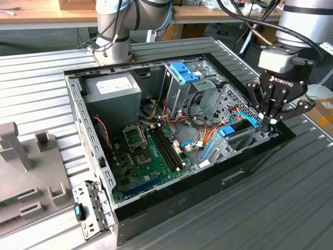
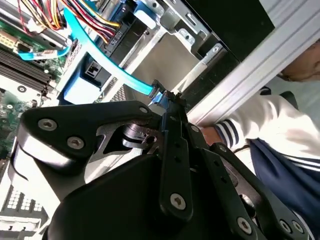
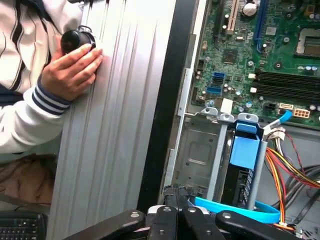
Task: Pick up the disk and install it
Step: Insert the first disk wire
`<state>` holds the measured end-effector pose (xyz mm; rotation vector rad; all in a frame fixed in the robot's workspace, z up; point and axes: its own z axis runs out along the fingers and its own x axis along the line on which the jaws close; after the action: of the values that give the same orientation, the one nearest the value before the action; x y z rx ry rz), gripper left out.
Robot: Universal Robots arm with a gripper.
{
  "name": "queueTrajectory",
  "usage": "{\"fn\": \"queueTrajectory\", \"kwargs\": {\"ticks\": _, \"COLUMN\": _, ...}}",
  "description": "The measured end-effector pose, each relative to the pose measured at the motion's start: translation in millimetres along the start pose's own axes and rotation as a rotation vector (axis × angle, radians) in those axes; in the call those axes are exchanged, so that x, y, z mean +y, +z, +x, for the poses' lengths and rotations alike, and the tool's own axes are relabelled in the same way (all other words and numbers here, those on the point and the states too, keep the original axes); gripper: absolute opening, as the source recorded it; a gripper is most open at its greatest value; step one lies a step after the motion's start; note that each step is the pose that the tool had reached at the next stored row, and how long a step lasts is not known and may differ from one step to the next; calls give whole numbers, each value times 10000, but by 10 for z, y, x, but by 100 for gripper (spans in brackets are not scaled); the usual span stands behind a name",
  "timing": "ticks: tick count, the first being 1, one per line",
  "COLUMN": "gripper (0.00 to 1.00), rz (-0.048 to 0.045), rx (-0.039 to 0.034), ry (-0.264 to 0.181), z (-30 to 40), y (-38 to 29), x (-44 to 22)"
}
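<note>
The disk (image 1: 231, 133) stands on edge in a metal bay at the case's right end in the exterior view, its blue frame (image 3: 245, 150) uppermost. In the second wrist view the blue frame (image 2: 80, 90) lies just beyond my fingers. My gripper (image 1: 267, 122) hovers over the case's right wall beside that bay. Its fingertips (image 3: 177, 192) are pressed together. A light blue flat cable (image 2: 110, 65) curves in a slack arch past the disk to the pinched tips of the gripper (image 2: 167, 100), and its end sits between them.
The open computer case (image 1: 171, 208) lies on a ribbed metal table (image 1: 291, 198), showing a green motherboard (image 1: 151, 151), a grey power supply (image 1: 112, 91) and a drive cage with a blue latch (image 1: 183, 70). A person's hand (image 3: 72, 67) rests on a black knob beside the case. A grey fixture (image 1: 21, 172) stands at the exterior view's left.
</note>
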<state>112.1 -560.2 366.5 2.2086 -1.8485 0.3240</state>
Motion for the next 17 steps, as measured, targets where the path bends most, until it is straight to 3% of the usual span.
{"fn": "queueTrajectory", "kwargs": {"ticks": 1, "gripper": 11, "rz": -14, "rx": 253, "ry": 7, "z": -16, "y": -16, "x": -3}}
{"fn": "queueTrajectory", "kwargs": {"ticks": 2, "gripper": 11, "rz": 2, "rx": 183, "ry": 11, "z": -15, "y": -23, "x": -2}}
{"fn": "queueTrajectory", "kwargs": {"ticks": 3, "gripper": 11, "rz": 49, "rx": -85, "ry": 16, "z": -16, "y": -23, "x": -1}}
{"fn": "queueTrajectory", "kwargs": {"ticks": 5, "gripper": 11, "rz": 182, "rx": -842, "ry": 28, "z": -16, "y": -23, "x": -2}}
{"fn": "queueTrajectory", "kwargs": {"ticks": 6, "gripper": 11, "rz": 218, "rx": -1047, "ry": 31, "z": -15, "y": -28, "x": -2}}
{"fn": "queueTrajectory", "kwargs": {"ticks": 9, "gripper": 11, "rz": 230, "rx": -1076, "ry": 4, "z": -14, "y": -128, "x": -3}}
{"fn": "queueTrajectory", "kwargs": {"ticks": 11, "gripper": 11, "rz": 234, "rx": -1094, "ry": -46, "z": -20, "y": -139, "x": -4}}
{"fn": "queueTrajectory", "kwargs": {"ticks": 14, "gripper": 11, "rz": 89, "rx": -1138, "ry": -358, "z": -32, "y": -148, "x": -9}}
{"fn": "queueTrajectory", "kwargs": {"ticks": 17, "gripper": 11, "rz": 51, "rx": -1149, "ry": -578, "z": -64, "y": -165, "x": -15}}
